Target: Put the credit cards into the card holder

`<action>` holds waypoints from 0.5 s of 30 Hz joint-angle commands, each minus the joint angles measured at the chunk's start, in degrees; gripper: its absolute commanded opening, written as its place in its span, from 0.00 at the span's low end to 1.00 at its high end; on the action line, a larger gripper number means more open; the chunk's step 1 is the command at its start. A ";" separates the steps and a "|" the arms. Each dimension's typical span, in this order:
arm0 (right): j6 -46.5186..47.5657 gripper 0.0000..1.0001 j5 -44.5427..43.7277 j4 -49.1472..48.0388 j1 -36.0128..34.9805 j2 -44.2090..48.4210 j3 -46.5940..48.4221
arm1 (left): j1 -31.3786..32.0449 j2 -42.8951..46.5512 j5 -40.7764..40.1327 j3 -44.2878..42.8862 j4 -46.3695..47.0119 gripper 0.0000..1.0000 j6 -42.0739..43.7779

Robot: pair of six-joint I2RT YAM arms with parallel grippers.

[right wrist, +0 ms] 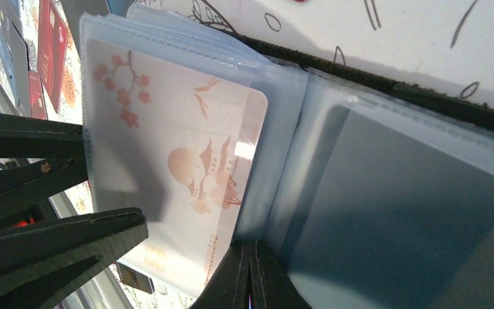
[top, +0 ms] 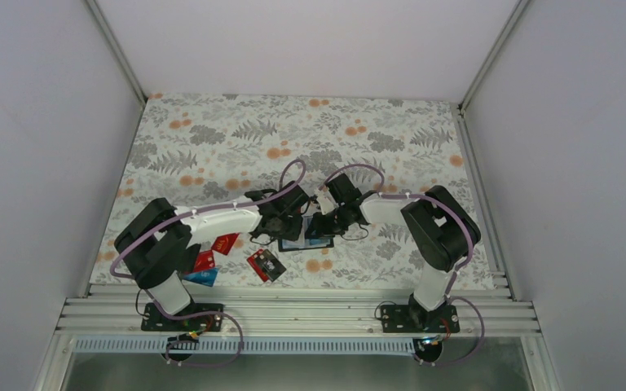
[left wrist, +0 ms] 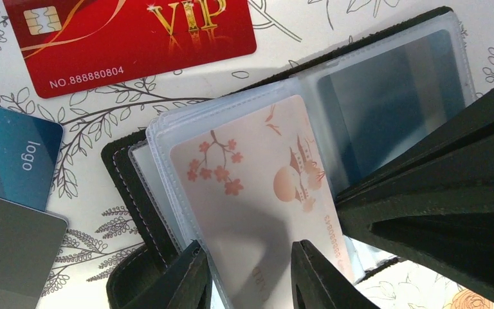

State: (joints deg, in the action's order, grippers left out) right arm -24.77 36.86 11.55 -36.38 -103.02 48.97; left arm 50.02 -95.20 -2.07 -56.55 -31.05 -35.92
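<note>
Early in the job, by the look of things. Card holder (left wrist: 128, 193) open and flat on the flowery tabletop (top: 236, 130), black outside, clear pockets inside, right between the two grippers. On its left page, one pale card (left wrist: 251, 167) with pink blossoms, under the top clear pocket. In all the way or only nearly; hard to tell which. On its right page, a grey-blue pocket (left wrist: 386, 96), looking bare.

On the left gripper (left wrist: 247, 251), fingers a little apart, tips down over the near end of the pale card. Not pinching it, as far as can be seen; maybe nudging it in. On the right gripper (right wrist: 251, 254), fingers pressed tight together with nothing seen between them, tip down at the fold of the card holder. Seems to pin it in place.

Lots left to do. Loose on the tabletop near the card holder: a red card (left wrist: 128, 38) with gold letters, a blue card (left wrist: 13, 161), and a grey card (left wrist: 6, 251) with its edge over the blue one. From above, a small bunch of loose cards (top: 208, 262), red and blue, beside the left arm (top: 212, 218), and a black card over a red one (top: 266, 265) a bit apart from the bunch, nearer the card holder. Hard to match these with the close-up ones. Out of the card holder, all of them. Needs each one picked up and slid into a pocket. So far: one card in or nearly in, at least four waiting.
</note>
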 commanded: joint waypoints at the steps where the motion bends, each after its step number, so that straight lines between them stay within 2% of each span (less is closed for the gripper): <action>1: 1.48 0.05 -4.42 1.33 0.06 -1.32 -1.25 | 0.89 0.15 0.47 -2.47 -0.16 0.33 -0.81; 15: 2.92 0.04 -8.23 5.68 0.74 2.98 0.48 | 1.99 -1.28 0.55 -7.37 -1.71 0.32 -0.53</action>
State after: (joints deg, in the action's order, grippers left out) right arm -23.70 34.61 12.91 -36.23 -101.89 48.99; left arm 51.57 -95.37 -1.87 -62.15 -32.60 -36.64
